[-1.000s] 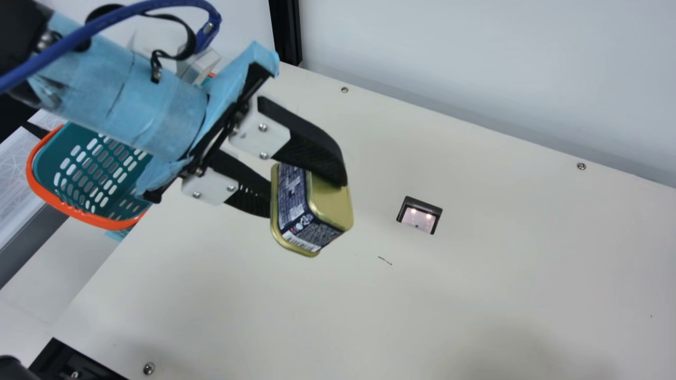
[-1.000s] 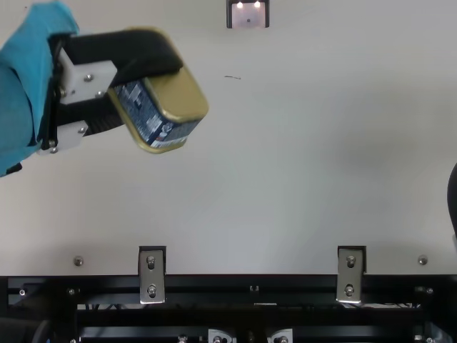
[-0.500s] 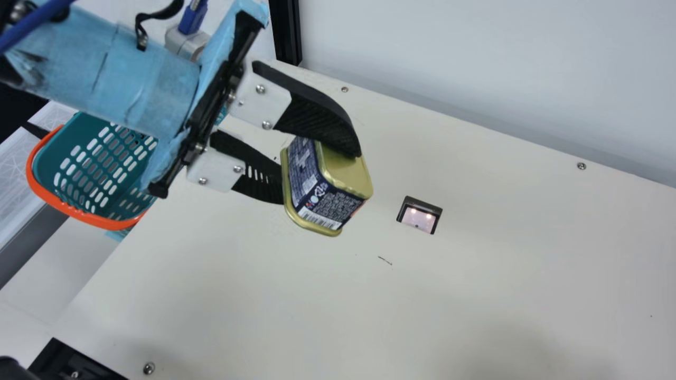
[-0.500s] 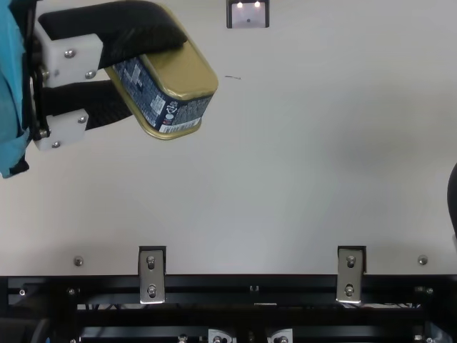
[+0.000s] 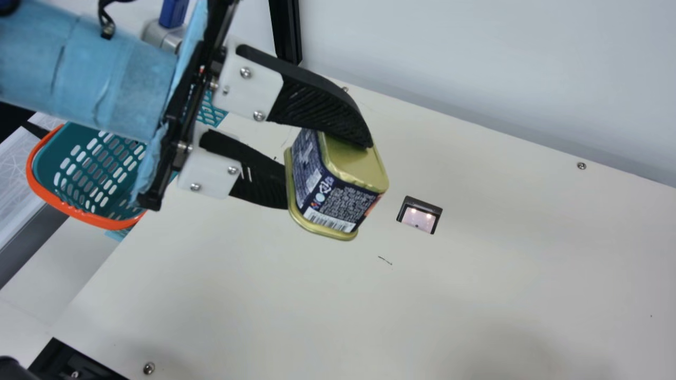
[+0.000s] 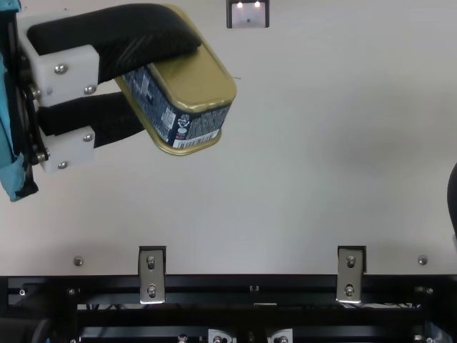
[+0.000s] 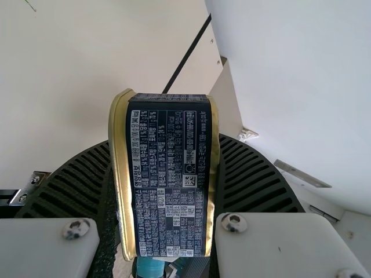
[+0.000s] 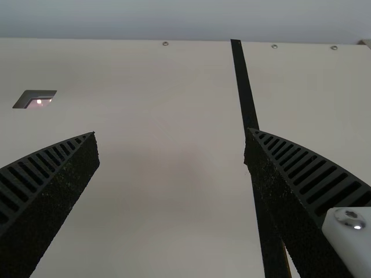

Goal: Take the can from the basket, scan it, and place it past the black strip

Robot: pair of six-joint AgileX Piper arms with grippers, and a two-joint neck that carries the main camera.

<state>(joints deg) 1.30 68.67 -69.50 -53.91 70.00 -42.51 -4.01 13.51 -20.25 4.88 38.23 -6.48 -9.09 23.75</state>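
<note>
"Where's the can?"

"The gold, round-cornered can with the dark blue label (image 5: 351, 163) is up off the cream bench (image 5: 475, 290), tilted, with its barcode (image 5: 330, 219) in sight. The left tool (image 5: 328, 175) has it pinched between black ribbed fingers."

"So the basket part is done?"

"I'd say so. The teal plastic basket with the orange edging (image 5: 84, 216) sits beyond the bench's left edge, and the can is well apart from it, over the bench."

"And the scan?"

"Probably left to do. The small black-framed scanner window (image 5: 419, 219) is lit, set into the bench near the can, but the can isn't over it. I can't tell whether any read has registered."

"Then the placing?"

"Left as well. The long black strip (image 8: 244, 87) runs out from the bench's wall-side edge, with the scanner window off to one side of it. The can has to end up on the other side."

"Is the right tool (image 8: 171, 133) helping?"

"It's released, fingers spread with nothing between them. Call it about a third done: the can is fetched, while the scan and the set-down seem to remain."
</note>
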